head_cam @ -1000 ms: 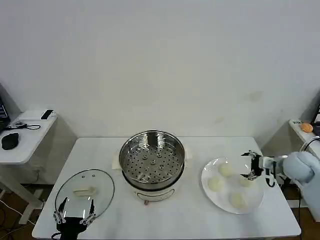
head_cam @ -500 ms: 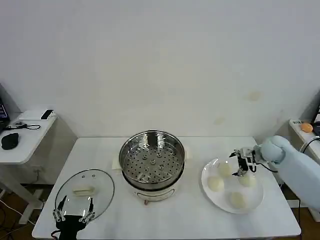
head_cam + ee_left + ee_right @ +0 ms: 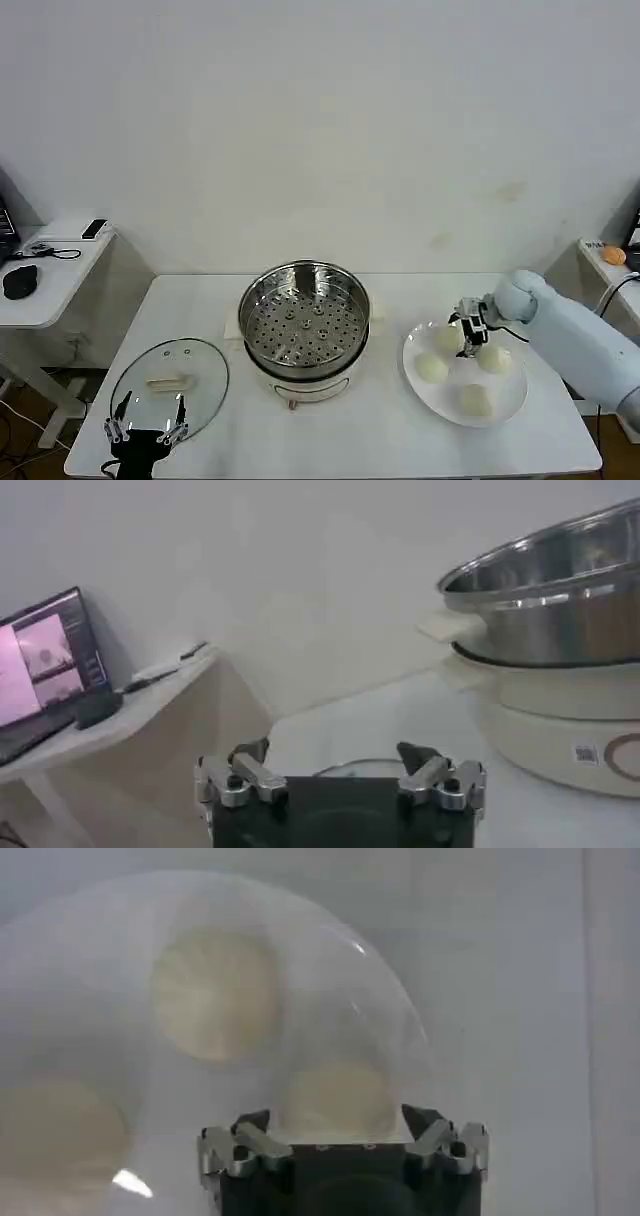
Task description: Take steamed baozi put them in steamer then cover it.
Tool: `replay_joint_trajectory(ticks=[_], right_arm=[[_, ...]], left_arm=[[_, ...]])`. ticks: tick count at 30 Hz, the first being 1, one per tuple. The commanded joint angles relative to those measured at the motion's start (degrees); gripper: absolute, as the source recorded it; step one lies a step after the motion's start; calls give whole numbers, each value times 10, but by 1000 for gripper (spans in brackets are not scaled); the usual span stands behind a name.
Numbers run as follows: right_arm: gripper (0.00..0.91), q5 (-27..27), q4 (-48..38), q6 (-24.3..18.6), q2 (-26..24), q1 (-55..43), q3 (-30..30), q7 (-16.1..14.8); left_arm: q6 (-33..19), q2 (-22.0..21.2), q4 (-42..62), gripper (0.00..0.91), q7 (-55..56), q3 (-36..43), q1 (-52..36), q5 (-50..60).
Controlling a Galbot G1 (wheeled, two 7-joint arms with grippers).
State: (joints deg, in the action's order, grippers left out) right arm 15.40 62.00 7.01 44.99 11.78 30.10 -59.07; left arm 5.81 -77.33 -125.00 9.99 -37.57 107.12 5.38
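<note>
Spanning the scene, a white table [image 3: 380, 440] carries everything in play. At its centre stands the steamer [image 3: 304, 318], a shiny steel pot on a white base, its perforated tray bare and uncovered; the left wrist view shows its rim [image 3: 560, 590] rising beside that arm.

On the robot's left side of the table lies the cover [image 3: 170, 386], a clear glass lid resting flat with its pale handle up, well apart from the pot. The left gripper [image 3: 148, 432] sits parked at the table's near edge, just over the lid's near rim, its fingers [image 3: 235, 776] spread wide and holding nothing.

On the robot's right side lies a white plate [image 3: 508, 405] bearing four steamed baozi [image 3: 431, 368]. The right gripper [image 3: 468, 328] hovers over the plate's far half, between the far bun nearest the steamer and its neighbour [image 3: 494, 358], pointing down. From the right wrist view, its fingers [image 3: 250, 1131] stand fully apart and empty, with one bun [image 3: 340, 1098] lying directly between and beyond the tips, a second [image 3: 213, 993] farther off and a third [image 3: 58, 1133] to the side. Whether the fingertips touch the bun cannot be told.
</note>
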Motion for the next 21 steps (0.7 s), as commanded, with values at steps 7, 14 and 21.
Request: replay_joint_trajectory(ticks=[7, 14, 21], right_arm=[[625, 2, -14, 3, 9, -14, 18, -3], [615, -12, 13, -3, -16, -42, 33, -18], [625, -73, 61, -5, -55, -123, 85, -15]], left_arm=[[0, 0, -7, 907, 1, -1, 4, 1], [-1, -3, -12, 907, 3, 0, 9, 2], [0, 1, -17, 907, 2, -3, 12, 0]])
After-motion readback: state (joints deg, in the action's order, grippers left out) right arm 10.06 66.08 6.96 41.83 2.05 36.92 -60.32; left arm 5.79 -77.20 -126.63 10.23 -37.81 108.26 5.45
